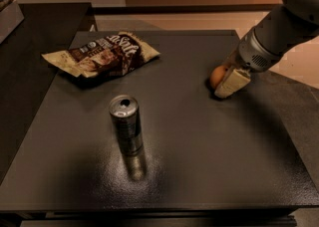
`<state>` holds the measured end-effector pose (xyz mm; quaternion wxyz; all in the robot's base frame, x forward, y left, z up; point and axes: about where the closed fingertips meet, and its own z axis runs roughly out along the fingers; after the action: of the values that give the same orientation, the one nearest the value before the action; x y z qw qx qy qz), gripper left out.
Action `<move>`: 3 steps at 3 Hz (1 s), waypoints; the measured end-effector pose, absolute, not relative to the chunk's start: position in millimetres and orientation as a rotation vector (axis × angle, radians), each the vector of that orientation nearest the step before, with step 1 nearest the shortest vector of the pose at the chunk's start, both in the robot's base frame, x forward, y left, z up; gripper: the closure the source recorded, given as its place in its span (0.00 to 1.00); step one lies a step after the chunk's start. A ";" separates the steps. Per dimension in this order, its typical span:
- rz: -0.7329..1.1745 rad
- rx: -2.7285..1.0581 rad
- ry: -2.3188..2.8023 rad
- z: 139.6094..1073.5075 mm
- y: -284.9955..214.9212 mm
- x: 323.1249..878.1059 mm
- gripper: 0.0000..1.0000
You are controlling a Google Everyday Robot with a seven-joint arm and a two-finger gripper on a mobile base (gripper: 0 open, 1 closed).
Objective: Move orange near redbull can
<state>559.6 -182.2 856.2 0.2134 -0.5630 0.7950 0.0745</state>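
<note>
While the orange (216, 76) sits on the right half of the bench (199, 156), towards its far edge, the pincer (227, 84) is down at the fruit, its cream tip lying against the side of the orange that faces the camera and the bench's right edge. Only the left part of the fruit shows; the rest is covered by that tip and by the grey arm (269, 42) reaching in from the upper right. Whether the pincer is spread around the orange or already pinching it cannot be told from this view, since its far side is hidden behind the fruit.

Standing upright near the middle of the bench, left of centre, the redbull can (125, 124) is well apart from the orange, with bare dark surface between them. A brown-and-cream snack bag (102, 54) lies flat at the far left, beyond the can and off the straight line from fruit to can.

By the look of it, the step in hand is the grasp: the pincer is at the fruit, and the orange is not yet carried anywhere. The next move probably calls for a firm hold on a round thing that can roll, then a lift just clear of the bench and a carry leftward and towards the camera. Setting the orange down just beside the can asks for care, because the can is tall and slim and a nudge from the arm or the fruit could tip it.
</note>
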 end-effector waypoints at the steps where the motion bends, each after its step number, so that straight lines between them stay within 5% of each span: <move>1: 0.217 -1.574 2.192 858.4 -181.0 554.8 0.64; 2: 0.230 -1.633 2.156 870.4 -168.2 538.7 0.87; 3: 0.278 -1.734 2.088 886.2 -144.5 510.7 1.00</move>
<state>510.7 -144.5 886.2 0.2052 -0.6222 0.7489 0.0996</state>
